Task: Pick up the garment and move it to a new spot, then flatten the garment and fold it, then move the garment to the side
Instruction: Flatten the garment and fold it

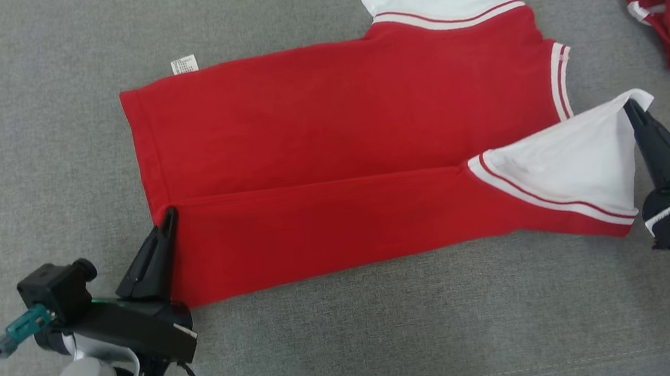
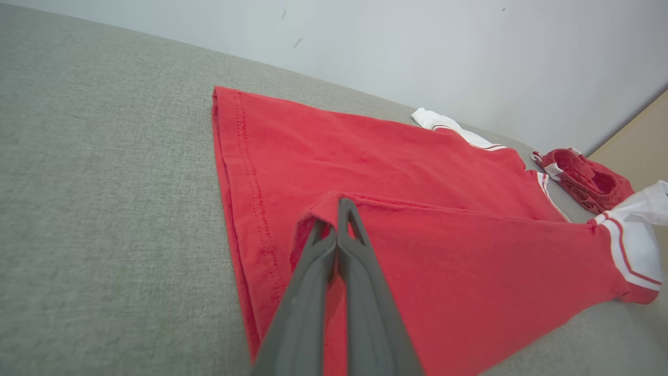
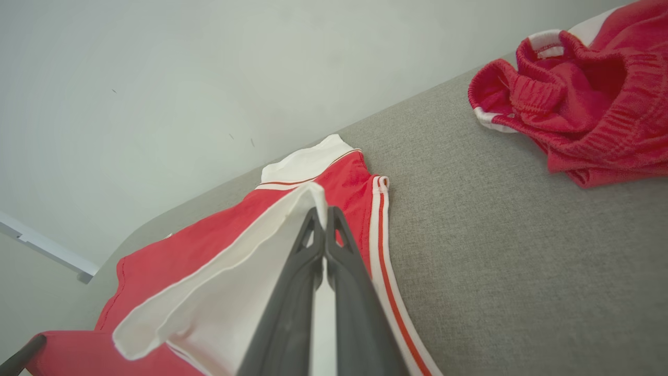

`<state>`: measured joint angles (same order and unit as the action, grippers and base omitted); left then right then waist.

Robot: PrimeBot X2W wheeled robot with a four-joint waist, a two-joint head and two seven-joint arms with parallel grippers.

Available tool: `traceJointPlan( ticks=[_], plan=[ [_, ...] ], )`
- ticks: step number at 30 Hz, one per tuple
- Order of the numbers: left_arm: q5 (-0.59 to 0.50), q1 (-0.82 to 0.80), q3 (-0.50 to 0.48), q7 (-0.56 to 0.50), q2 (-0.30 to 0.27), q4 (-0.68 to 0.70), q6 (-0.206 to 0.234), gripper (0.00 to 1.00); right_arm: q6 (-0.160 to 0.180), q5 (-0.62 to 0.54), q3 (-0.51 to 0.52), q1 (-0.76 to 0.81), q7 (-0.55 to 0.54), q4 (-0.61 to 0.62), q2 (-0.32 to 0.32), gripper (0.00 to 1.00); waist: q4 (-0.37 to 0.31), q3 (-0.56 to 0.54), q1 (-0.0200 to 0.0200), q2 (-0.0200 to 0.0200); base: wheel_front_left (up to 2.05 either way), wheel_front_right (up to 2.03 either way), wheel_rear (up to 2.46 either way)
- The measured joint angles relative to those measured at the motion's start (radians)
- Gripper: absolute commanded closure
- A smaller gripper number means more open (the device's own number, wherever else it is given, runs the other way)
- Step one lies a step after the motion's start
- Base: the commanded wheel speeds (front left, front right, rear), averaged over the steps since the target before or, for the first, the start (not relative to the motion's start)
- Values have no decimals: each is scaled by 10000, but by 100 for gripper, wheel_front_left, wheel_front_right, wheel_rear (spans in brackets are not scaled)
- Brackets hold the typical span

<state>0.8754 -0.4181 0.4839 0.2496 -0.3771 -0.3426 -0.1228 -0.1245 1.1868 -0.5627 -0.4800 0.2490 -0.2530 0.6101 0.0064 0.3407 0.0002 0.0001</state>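
The left gripper (image 2: 336, 219) comes up from the bottom, and its two dark fingers (image 2: 365, 292) are pressed tight together. They pinch a folded edge of the red shirt (image 2: 417, 172) and hold it up a little. The shirt lies spread out on a grey cloth top (image 2: 104, 183). One white sleeve (image 2: 438, 121) lies flat at the far side. The other white sleeve (image 2: 634, 245) is lifted up on the right. A small red bundle (image 2: 584, 180) sits near the shirt, not touching it. Behind is a pale wall (image 2: 417, 52)
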Motion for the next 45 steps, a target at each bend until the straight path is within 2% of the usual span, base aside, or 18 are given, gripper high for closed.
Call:
traceJointPlan(
  ticks=[16,34,35,36,38,40,41,42,43,45],
  plan=[
    [-69,-1086,324,0,476,-1561,-17,100,0,-111,-872,-1419,-148,-1766,-261,100,243,476,-1,0,0,0,0],
    [123,-1550,930,0,510,-2247,-17,100,0,-278,-1732,-2552,-142,-3074,-552,100,198,480,-2,0,0,0,0],
    [128,-1569,943,0,510,-2290,-17,96,0,-280,-1770,-2619,-142,-3147,-575,100,198,475,-2,0,0,0,0],
    [136,-1594,951,0,510,-2316,-17,88,0,-280,-1804,-2694,-142,-3216,-606,100,196,470,-2,0,0,0,0],
    [163,-1691,997,0,514,-2347,-17,88,0,-278,-1862,-2814,-138,-3371,-677,100,195,458,-2,0,0,0,0],
    [274,-1737,1039,0,525,-2362,-17,77,0,-278,-1929,-2917,-128,-3486,-731,80,196,442,-2,0,0,0,0],
    [330,-1737,1066,0,541,-2389,-17,64,0,-278,-1960,-2947,-128,-3557,-752,59,199,433,-2,0,0,0,0],
    [370,-1737,1091,0,552,-2418,-17,32,0,-278,-1996,-2964,-127,-3636,-773,9,201,422,-2,0,0,0,0],
    [389,-1737,1110,0,560,-2452,-17,0,0,-276,-2036,-2973,-127,-3703,-790,0,203,410,-2,0,0,0,0],
    [397,-1738,1149,0,558,-2523,-17,0,0,-274,-2125,-3000,-123,-3795,-830,0,208,381,-2,0,0,0,0]
  ],
)
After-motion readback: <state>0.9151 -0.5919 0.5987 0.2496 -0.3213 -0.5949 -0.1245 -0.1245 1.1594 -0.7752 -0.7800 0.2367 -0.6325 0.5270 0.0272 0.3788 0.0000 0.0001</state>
